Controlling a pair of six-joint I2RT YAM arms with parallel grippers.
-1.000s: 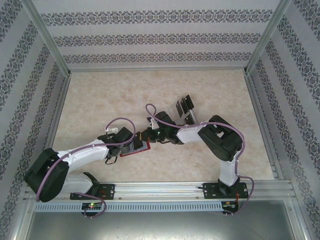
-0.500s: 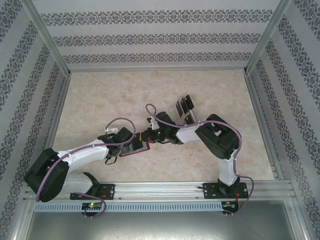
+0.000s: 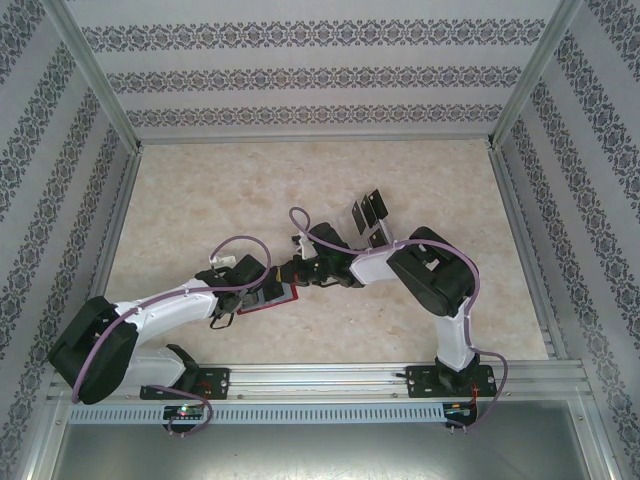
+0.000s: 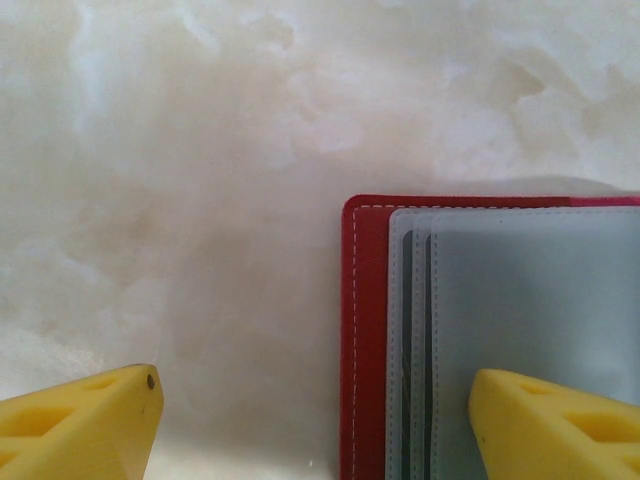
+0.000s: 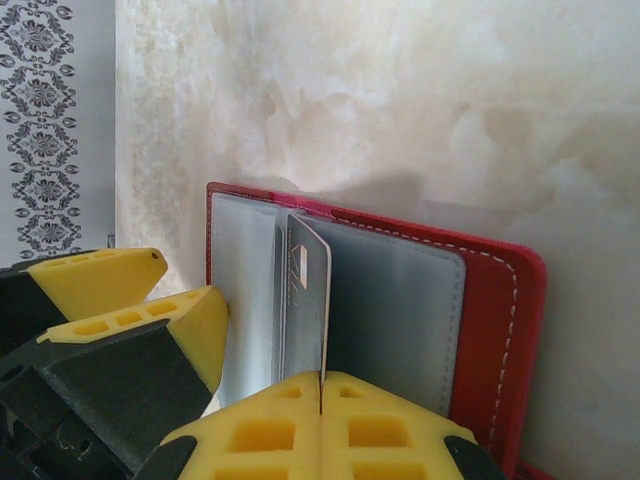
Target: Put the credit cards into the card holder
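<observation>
The card holder (image 3: 279,300) lies open on the table, red outside (image 4: 365,330) with grey pockets inside (image 5: 400,300). My right gripper (image 5: 321,385) is shut on a grey credit card (image 5: 305,295). The card stands on edge, its far end down among the grey pockets. In the top view the right gripper (image 3: 292,271) hangs over the holder's far side. My left gripper (image 4: 315,425) is open and straddles the holder's edge, with one finger (image 4: 555,430) on the grey inside and the other on the table. Its yellow fingers (image 5: 190,325) also show beside the card.
A clear slotted rack (image 3: 378,236) stands just behind the right wrist with three dark credit cards (image 3: 369,208) upright in it. Patterned walls and metal rails enclose the marble-look table (image 3: 200,200). Both arms crowd the middle near the front.
The right arm has edged slightly left toward the card holder, still holding the card. The left arm has stayed put.
</observation>
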